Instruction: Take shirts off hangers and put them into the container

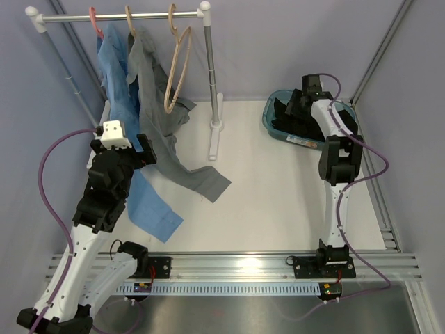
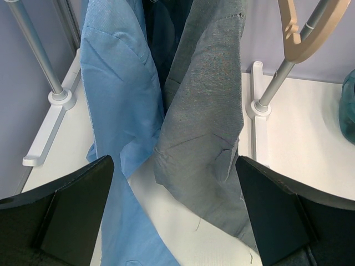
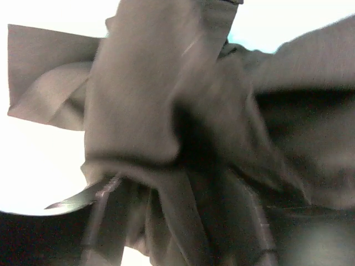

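The light blue shirt (image 1: 118, 76) hangs from the pink hanger (image 1: 96, 21), its tail on the table. Beside it the grey shirt (image 1: 156, 111) hangs from a tan hanger (image 1: 131, 21) and trails across the table. A second tan hanger (image 1: 177, 69) hangs bare. My left gripper (image 1: 146, 149) is open just in front of both shirts (image 2: 175, 210), with nothing between its fingers. The black shirt (image 1: 292, 118) lies in the teal container (image 1: 272, 129). My right gripper (image 1: 300, 104) hangs over it, fingers apart, with black cloth (image 3: 166, 111) draped between them (image 3: 177, 221).
The white-and-metal rail (image 1: 118, 15) stands at the back left; its right post (image 1: 212, 83) and foot (image 1: 215, 139) stand between the shirts and the container. Grey walls close in on both sides. A metal track (image 1: 236, 264) runs along the near edge.
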### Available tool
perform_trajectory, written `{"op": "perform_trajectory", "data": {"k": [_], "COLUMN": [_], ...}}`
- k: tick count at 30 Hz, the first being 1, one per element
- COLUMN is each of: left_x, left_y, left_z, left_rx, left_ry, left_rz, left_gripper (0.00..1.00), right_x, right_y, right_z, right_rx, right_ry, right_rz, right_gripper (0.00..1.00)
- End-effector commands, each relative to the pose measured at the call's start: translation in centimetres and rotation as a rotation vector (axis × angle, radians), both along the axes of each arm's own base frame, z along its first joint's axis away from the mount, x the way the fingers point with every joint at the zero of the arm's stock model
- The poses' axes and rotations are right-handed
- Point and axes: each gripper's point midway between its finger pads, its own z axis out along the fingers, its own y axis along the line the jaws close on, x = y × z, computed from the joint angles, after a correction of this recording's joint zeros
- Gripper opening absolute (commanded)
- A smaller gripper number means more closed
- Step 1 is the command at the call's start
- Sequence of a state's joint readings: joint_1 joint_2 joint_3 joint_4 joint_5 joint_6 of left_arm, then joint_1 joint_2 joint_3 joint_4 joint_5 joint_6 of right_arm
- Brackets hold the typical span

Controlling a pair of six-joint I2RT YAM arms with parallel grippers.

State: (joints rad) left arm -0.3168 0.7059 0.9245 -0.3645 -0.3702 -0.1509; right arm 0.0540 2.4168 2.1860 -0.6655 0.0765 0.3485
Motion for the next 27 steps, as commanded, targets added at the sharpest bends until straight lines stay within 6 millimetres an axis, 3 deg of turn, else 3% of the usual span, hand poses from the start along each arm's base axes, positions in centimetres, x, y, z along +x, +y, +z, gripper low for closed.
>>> {"op": "perform_trajectory", "data": {"k": [1, 3, 7, 8, 11, 12, 14, 15, 17, 18, 23, 27], "left_x": [0.1, 0.1, -0.2, -0.2, -0.2, -0.2, -0.1, -0.1, -0.2, -0.2, -0.2, -0.5], "left_y": [0.1, 0.2, 0.2, 0.2, 0.2, 0.2, 0.2, 0.2, 0.2, 0.2, -0.2, -0.1], "left_z": [1.6, 1.7, 2.0, 2.1, 2.1, 2.1, 2.0, 1.9, 2.0, 2.1, 2.1, 2.4], "left_rx": [-0.028, -0.027, -0.033, -0.033, -0.036, -0.035, -0.035, -0.032, -0.033, -0.034, -0.041, -0.041], "left_ry": [-0.065, -0.066, -0.081, -0.081, -0.082, -0.081, -0.079, -0.076, -0.079, -0.081, -0.082, -0.092], "left_rz": [0.004, 0.007, 0.006, 0.006, 0.004, 0.004, 0.004, 0.004, 0.004, 0.004, -0.018, -0.014], "left_gripper": [0.99, 0.99, 0.99, 0.99, 0.99, 0.99, 0.99, 0.99, 0.99, 0.99, 0.99, 0.99], "right_x": [0.2, -1.0, -3.7, -4.6, -7.2, -8.7, -9.8, -11.1, -12.0, -12.7, -14.0, -13.9], "right_y": [-0.3, -1.5, -5.1, -8.7, -11.8, -13.9, -14.7, -16.4, -17.1, -18.2, -19.8, -21.4], "right_z": [13.1, 16.3, 18.7, 18.7, 17.4, 16.3, 15.1, 13.8, 13.3, 11.9, 8.8, 7.7], "right_rx": [-0.025, -0.055, -0.074, -0.085, -0.036, -0.019, 0.066, 0.100, 0.168, 0.167, 0.188, 0.214], "right_ry": [-0.264, -0.315, -0.343, -0.342, -0.329, -0.325, -0.332, -0.341, -0.370, -0.370, -0.349, -0.374], "right_rz": [0.018, -0.019, -0.144, -0.241, -0.340, -0.386, -0.411, -0.454, -0.471, -0.500, -0.527, -0.562], "right_gripper": [0.75, 0.82, 0.86, 0.87, 0.87, 0.87, 0.87, 0.87, 0.86, 0.86, 0.86, 0.85]}}
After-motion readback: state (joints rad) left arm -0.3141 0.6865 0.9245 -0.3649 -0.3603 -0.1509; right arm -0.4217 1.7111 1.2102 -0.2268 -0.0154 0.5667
